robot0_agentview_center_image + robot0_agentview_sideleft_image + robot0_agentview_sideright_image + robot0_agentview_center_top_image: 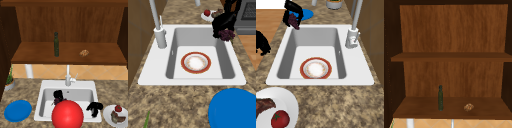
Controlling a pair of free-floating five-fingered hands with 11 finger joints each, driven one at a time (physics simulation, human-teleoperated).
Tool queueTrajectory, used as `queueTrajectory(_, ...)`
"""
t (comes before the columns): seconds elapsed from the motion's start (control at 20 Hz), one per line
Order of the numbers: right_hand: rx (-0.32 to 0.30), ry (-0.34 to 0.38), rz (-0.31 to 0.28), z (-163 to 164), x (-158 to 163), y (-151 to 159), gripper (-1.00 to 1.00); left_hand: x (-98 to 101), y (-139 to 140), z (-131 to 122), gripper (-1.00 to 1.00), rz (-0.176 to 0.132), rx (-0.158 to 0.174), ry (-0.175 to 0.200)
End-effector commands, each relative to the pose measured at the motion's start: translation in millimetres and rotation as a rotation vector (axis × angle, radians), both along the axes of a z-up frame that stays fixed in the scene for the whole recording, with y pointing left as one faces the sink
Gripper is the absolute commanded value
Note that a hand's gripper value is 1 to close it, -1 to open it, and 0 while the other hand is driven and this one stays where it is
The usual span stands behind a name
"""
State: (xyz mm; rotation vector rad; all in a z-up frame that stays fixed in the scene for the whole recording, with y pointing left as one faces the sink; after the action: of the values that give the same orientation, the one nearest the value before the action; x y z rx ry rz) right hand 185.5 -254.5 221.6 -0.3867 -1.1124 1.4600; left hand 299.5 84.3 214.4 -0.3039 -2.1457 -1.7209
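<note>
Front view: the left hand [58, 95], at lower centre over the sink [42, 93], has its fingers curled round a bunch of purple grapes [57, 100]; the right hand [95, 107] hangs lower right, fingers curled on nothing (a red ball [67, 115] fills the bottom centre).

Left side view: the grapes [226, 35] sit upper right.

Right side view: they hang upper left, above the sink's corner.

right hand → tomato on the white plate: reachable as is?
Probably yes. The right hand hangs at the sink's right edge, fingers curled on nothing, beside the white plate. The tomato sits uncovered on top, with nothing between them.
</note>
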Motion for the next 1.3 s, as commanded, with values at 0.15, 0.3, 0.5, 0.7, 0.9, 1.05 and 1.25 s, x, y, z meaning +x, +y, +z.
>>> queueTrajectory(0.15, 0.000, 0.000, 0.000, 0, 0, 0, 0.00, 6.3, -47, -56, 1.00, -0.039, 0.034, -0.046)
queueTrajectory(0.3, 0.000, 0.000, 0.000, 0, 0, 0, 0.00, 10.0, -66, -81, 1.00, -0.042, 0.036, -0.049)
queueTrajectory(0.5, 0.000, 0.000, 0.000, 0, 0, 0, 0.00, 22.6, -85, -116, 1.00, -0.040, 0.034, -0.044)
queueTrajectory(0.7, 0.000, 0.000, 0.000, 0, 0, 0, 0.00, 41.0, -97, -150, 1.00, -0.043, 0.024, -0.034)
queueTrajectory(0.9, 0.000, 0.000, 0.000, 0, 0, 0, 0.00, 67.1, -100, -184, 1.00, -0.056, 0.018, -0.011)
queueTrajectory(1.05, 0.000, 0.000, 0.000, 0, 0, 0, 0.00, 86.9, -100, -210, 1.00, -0.058, 0.024, -0.012)
queueTrajectory(1.25, 0.000, 0.000, 0.000, 0, 0, 0, 0.00, 111.6, -100, -244, 1.00, -0.061, 0.024, -0.010)
